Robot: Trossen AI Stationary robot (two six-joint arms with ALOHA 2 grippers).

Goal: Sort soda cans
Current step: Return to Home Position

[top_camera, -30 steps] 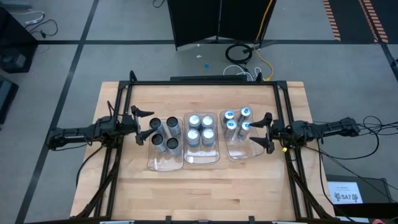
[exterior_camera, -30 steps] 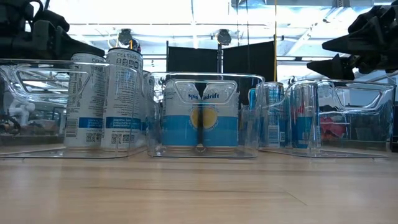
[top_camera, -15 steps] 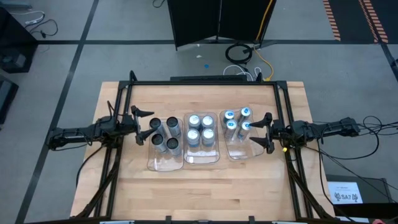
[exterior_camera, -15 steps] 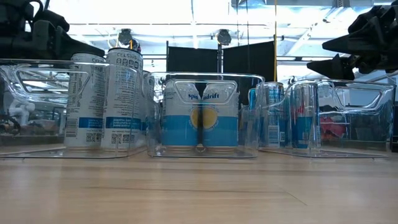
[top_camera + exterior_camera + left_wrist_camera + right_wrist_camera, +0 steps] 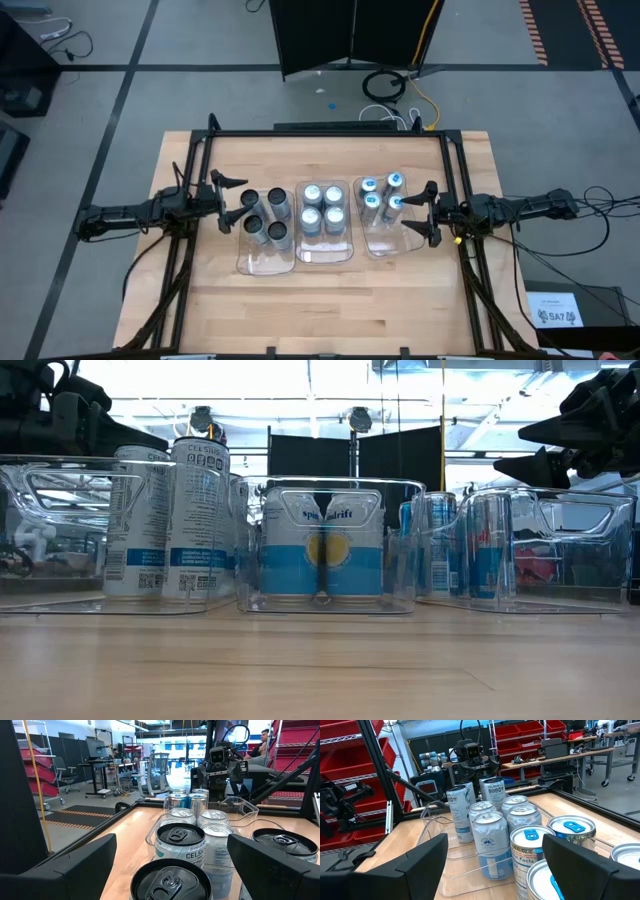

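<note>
Floor cables [image 5: 370, 85] (high only) | soda cans [image 5: 311, 215] trayed | left tool [image 5: 232, 203], right tool [image 5: 425, 212] released

In the low view, a tall white can [image 5: 198, 510] in the left tray [image 5: 50, 510] is showing "CELSIUS" near its top — the fine print under it is coming out too small to read. Two blue-and-white cans [image 5: 322, 555] in the middle tray [image 5: 340, 482] are spelling "Spi…drift" between them. In the left wrist view, a dark-topped can [image 5: 182, 845] is showing "CELS". In the right wrist view, a blue-tabbed can [image 5: 532, 852] is carrying "FL OZ" and "Facts". A white sheet [image 5: 555, 311] on the floor [image 5: 610, 330] is reading "SA7".
</note>
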